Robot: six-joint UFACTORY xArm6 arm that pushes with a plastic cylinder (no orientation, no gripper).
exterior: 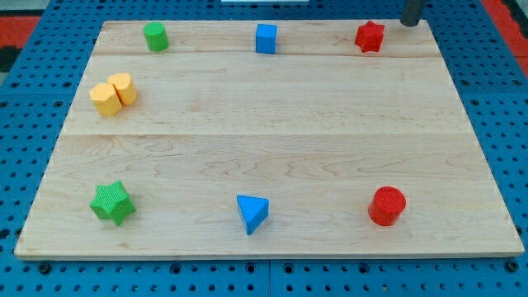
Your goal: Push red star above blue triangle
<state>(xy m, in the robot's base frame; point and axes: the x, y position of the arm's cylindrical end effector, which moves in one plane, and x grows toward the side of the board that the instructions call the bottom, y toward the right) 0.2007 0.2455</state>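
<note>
- My tip hovers at the board's top right edge, just right of the red star, apart from it.
- The blue triangle sits bottom centre, well apart.
- The bare rod pinches nothing.

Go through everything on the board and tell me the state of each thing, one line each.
Tip: at the view's top right, right of the red star, not touching it.
Red star: top edge, untouched.
Blue triangle: bottom middle, alone.
Blue cube: top middle, alone.
Green cylinder: top left, upright.
Yellow blocks: two, touching, left side.
Green star: bottom left, alone.
Red cylinder: bottom right, upright.
</note>
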